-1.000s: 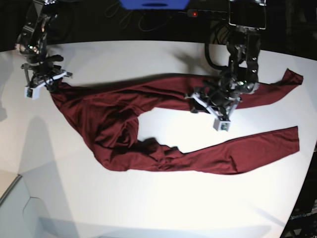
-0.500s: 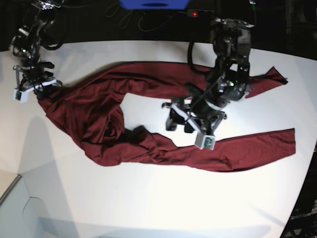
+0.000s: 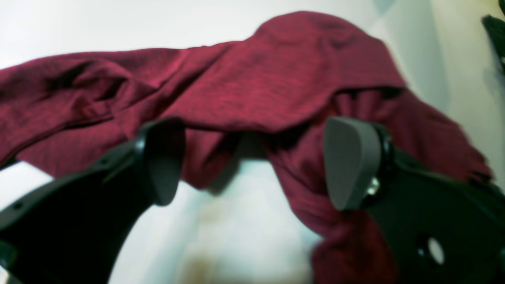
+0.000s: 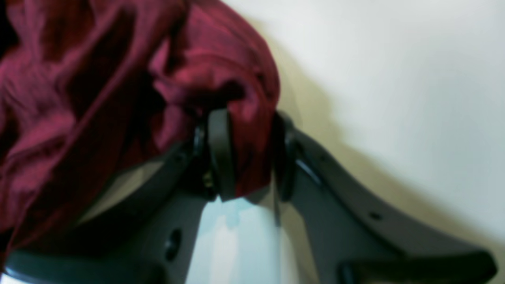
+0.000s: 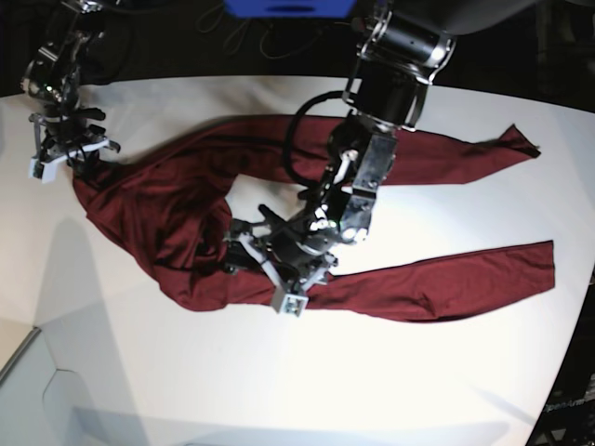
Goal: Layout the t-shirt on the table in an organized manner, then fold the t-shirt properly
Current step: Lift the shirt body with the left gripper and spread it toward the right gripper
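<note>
1. Maroon knit, the t-shirt (image 5: 177, 223) lies on the white table (image 5: 279, 390) with its body bunched toward the left edge as the base view shows it. It is crumpled and not yet laid out.
2. My right gripper (image 4: 246, 154) sits by the far left corner of the table. Its jaws stand narrow, with a fold of the shirt's edge pinched between them. I judge this to be my anchor. I should keep it low and pull only gently toward that corner, so the body flattens rather than lifts.
3. My left gripper (image 3: 252, 161) hangs over the middle of the table, just above the twisted knot where the body meets the lower sleeve. Its jaws stand wide and hold nothing. Cloth drapes behind the pads (image 3: 349, 161), and I cannot tell whether it brushes them.
4. To do this step well, I should come down on one layer at the edge of the knot, not the whole wad. Then I draw it toward the near edge, away from my right claw, so the twist opens.
5. The upper sleeve (image 5: 465, 153) and the lower sleeve (image 5: 465, 274) run well apart toward the right edge. A hard tug at the knot would likely drag them crooked.
</note>
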Controlling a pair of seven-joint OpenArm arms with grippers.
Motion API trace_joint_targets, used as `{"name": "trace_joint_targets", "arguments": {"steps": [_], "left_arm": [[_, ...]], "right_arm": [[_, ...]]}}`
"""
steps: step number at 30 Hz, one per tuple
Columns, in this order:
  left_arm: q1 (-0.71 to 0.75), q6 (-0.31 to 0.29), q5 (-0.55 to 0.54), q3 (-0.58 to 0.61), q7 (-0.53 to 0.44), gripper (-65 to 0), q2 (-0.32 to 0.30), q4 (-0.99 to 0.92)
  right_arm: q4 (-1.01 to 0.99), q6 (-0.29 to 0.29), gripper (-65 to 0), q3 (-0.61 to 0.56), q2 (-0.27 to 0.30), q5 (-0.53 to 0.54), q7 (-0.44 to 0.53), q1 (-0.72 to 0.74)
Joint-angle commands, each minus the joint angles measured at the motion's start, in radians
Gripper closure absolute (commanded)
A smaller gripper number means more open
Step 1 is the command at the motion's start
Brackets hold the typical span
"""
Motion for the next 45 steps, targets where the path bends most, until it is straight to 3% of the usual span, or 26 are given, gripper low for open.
{"name": "trace_joint_targets", "arguments": {"steps": [1,11,13,15,18,20,21,25,28,30,33,38,45], "left_arm": [[-0.042,-0.007,-0.008,0.015,-0.046,-52.9,0.011,-0.002],[-0.159,-0.007,-0.013,0.146,-0.204,-52.4,0.013,-0.236],[-0.165,-0.007,-0.013,0.163,-0.208,-49.2,0.013,-0.241],[-0.165,-0.007,-0.014,0.172,-0.208,-37.8,0.013,-0.239],[-0.165,-0.007,-0.014,0.163,-0.208,-13.3,0.017,-0.236],[-0.166,-0.007,-0.014,0.163,-0.21,-1.3,0.017,-0.23],[-0.166,-0.005,-0.014,0.163,-0.207,0.0,0.017,-0.216],[-0.117,-0.005,-0.016,0.163,-0.198,0.0,-0.036,-0.041],[-0.057,0.045,-0.016,0.163,-0.182,-0.2,-0.085,0.126],[-0.021,0.082,-0.016,0.163,-0.13,-0.2,-0.139,0.244],[0.036,0.084,-0.018,0.146,-0.057,-0.2,-0.21,0.408],[0.174,0.081,-0.12,0.017,0.034,-0.2,-0.354,0.626],[0.329,0.081,-0.291,-0.203,0.06,-0.2,-0.556,0.678]], "right_arm": [[0.014,0.0,-17.3,0.004,0.012,0.008,0.006,0.0],[0.014,0.0,-17.3,0.007,0.012,0.006,0.006,0.0],[0.014,0.0,-17.3,0.007,0.014,0.006,0.006,0.0],[0.014,0.0,-17.3,0.007,0.014,0.006,0.006,0.0],[0.014,0.0,-17.3,0.007,0.014,0.006,0.006,0.0],[0.014,0.0,-17.3,0.004,0.024,0.006,0.006,0.0],[0.014,0.0,-17.3,0.004,0.027,0.006,0.006,0.0],[0.012,0.0,-17.3,0.004,0.031,0.006,0.006,0.003],[0.012,0.0,-17.3,0.004,0.031,0.006,0.006,0.008],[0.012,0.0,-17.3,0.004,0.031,0.006,0.006,0.009],[0.012,0.0,-17.3,0.004,0.031,0.006,0.006,0.009],[0.012,0.0,-17.3,0.004,0.031,0.006,0.007,0.011],[-0.008,0.0,-17.3,0.002,0.027,0.006,0.009,0.026]]}}
